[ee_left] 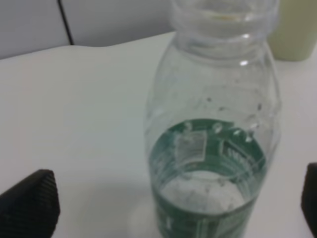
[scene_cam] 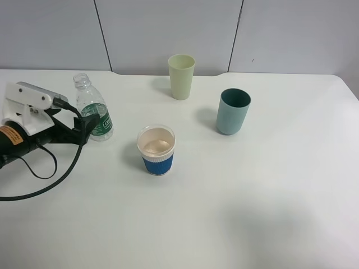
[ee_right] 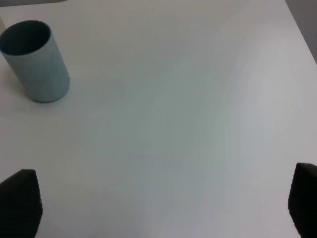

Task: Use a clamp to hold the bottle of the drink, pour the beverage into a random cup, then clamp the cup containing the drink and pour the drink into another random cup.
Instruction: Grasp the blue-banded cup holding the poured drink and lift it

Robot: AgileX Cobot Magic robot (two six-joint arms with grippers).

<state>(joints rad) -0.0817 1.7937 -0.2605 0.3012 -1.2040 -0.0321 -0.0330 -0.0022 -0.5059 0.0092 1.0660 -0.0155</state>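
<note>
Since the cup containing the drink (scene_cam: 156,150), at the middle of the tabletop (scene_cam: 252,213), looks light, thin-walled and easily spilled, we would grip its ribbed sleeve gently. The left hand (scene_cam: 92,123) stands open on either side of the bottle (scene_cam: 90,101) at left; the right hand (ee_right: 163,206) is open and empty.

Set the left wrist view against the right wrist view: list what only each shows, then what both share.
Only the left wrist view: the small clear plastic bottle with a green label, standing untouched between the fingertips of the open left gripper, and a sliver of the pale yellow-green plastic cup behind it. Only the right wrist view: the teal-blue cylindrical cup, beyond the open right gripper, which holds nothing. Both: the white table.
</note>
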